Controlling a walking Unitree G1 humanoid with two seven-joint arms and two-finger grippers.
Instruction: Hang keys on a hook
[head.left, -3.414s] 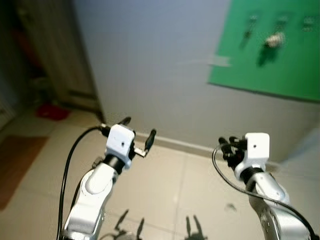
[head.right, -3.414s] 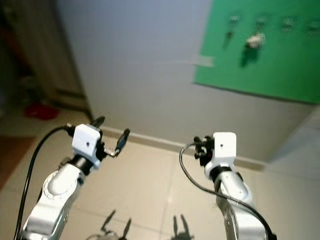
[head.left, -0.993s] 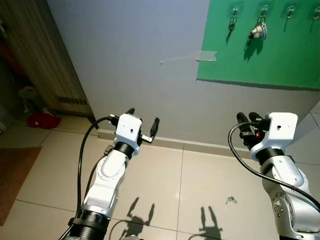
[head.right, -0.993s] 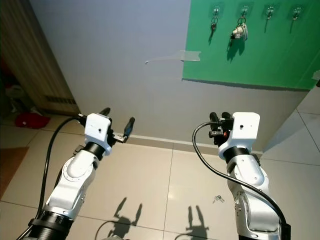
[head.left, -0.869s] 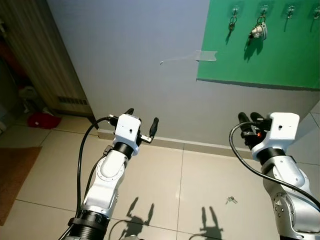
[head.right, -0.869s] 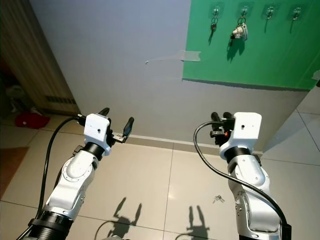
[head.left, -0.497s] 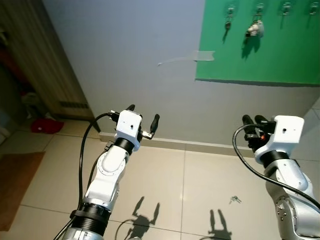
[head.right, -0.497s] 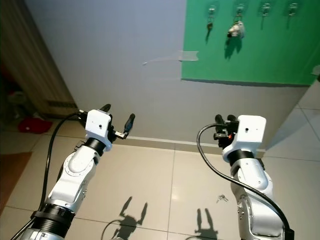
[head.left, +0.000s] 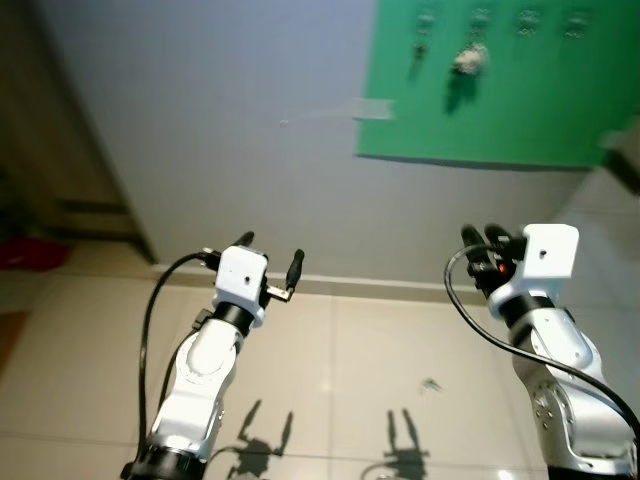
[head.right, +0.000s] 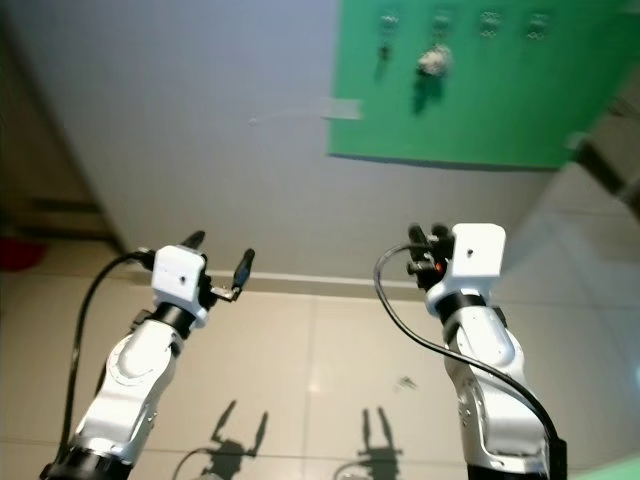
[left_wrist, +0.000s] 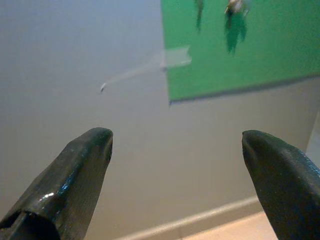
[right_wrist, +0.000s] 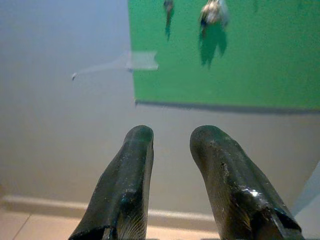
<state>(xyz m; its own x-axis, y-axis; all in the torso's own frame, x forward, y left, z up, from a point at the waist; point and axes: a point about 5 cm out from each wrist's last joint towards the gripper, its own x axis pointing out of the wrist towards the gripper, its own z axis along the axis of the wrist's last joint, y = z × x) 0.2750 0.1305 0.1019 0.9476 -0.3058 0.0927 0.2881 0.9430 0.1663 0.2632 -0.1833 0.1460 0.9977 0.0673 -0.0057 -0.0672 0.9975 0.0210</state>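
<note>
Frankly, my main worry is the small key set (head.left: 430, 384) lying on the floor tiles (head.left: 340, 350) in the lower middle of the frame, between the two arms: neither gripper holds it. The left gripper (head.left: 268, 258) has its jaws spread wide and empty; the right gripper (head.left: 484, 238) has its jaws nearly closed on nothing. I judge the keys thin and flat, so a pinch could skid them across the tile. The green board (head.left: 520, 110) with its hooks (head.left: 524, 17) sits at upper right, well above, and two hooks already carry keys (head.left: 466, 58). The floor offers open room; the grey wall (head.left: 220, 130) bounds it ahead.
</note>
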